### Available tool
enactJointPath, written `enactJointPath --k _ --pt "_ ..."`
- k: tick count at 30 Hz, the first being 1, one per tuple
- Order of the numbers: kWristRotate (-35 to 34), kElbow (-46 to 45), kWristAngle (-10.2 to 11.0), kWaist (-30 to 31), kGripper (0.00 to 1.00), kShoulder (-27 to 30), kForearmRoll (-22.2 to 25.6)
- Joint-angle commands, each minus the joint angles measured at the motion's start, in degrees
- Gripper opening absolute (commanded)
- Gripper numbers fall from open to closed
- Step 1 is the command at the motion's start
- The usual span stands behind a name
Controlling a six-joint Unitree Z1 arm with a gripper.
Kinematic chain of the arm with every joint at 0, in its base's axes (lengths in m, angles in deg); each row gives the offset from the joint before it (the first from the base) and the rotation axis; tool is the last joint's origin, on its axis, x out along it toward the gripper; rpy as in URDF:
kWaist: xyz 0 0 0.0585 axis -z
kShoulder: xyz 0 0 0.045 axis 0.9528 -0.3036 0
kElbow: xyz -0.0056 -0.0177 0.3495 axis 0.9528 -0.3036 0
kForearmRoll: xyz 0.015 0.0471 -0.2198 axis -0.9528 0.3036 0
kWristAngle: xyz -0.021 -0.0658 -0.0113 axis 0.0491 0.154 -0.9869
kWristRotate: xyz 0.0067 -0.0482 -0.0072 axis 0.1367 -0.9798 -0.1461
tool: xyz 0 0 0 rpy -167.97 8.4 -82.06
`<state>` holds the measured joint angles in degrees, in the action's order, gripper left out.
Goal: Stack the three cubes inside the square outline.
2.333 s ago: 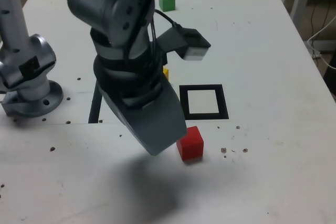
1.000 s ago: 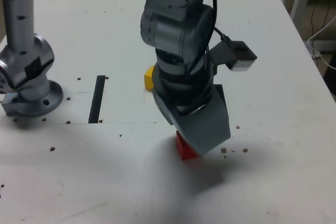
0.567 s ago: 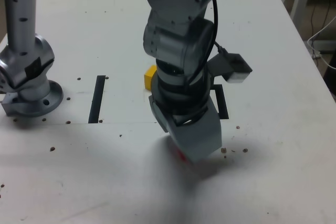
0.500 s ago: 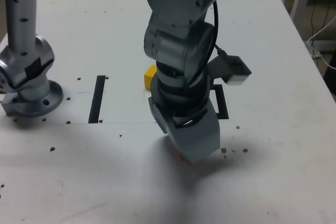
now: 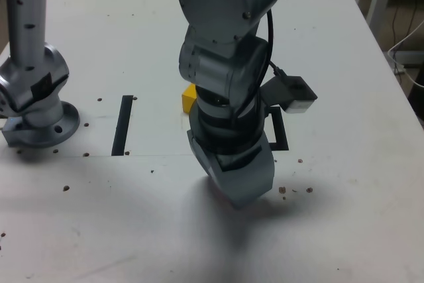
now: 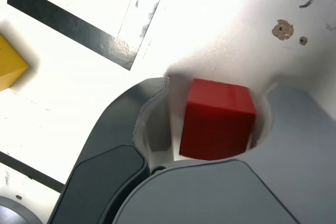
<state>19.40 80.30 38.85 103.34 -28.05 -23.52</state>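
Observation:
In the wrist view the red cube sits on the table between the jaws of my gripper, which is not yet shut on it, a gap left between one jaw and its side. The square outline lies just beyond the fingertips, and the yellow cube rests outside its corner. In the exterior view my gripper is down at the table and hides the red cube. The yellow cube shows beside the arm, which covers most of the square outline. The green cube is out of view.
The arm's base stands at the exterior view's left, with a narrow black strip between it and my gripper. The wrist camera box juts out to the exterior view's right. The table's edge runs down that side.
My gripper came down over the red cube until the cube vanished from the exterior view. The jaws have closed in on it. The yellow cube and outline have not moved.

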Motion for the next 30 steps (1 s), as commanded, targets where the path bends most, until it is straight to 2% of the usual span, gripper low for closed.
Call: enactJointPath --k 1,15,23,30 --pt "-0.21 -0.16 0.09 0.1 0.32 -0.28 0.01" --pt "-3.53 1.17 -0.19 -0.3 0.32 0.68 1.34" --pt "-6.46 6.47 -4.22 -5.18 0.32 1.23 6.3" --pt "-9.33 10.39 -6.04 -11.76 0.32 2.55 11.89"
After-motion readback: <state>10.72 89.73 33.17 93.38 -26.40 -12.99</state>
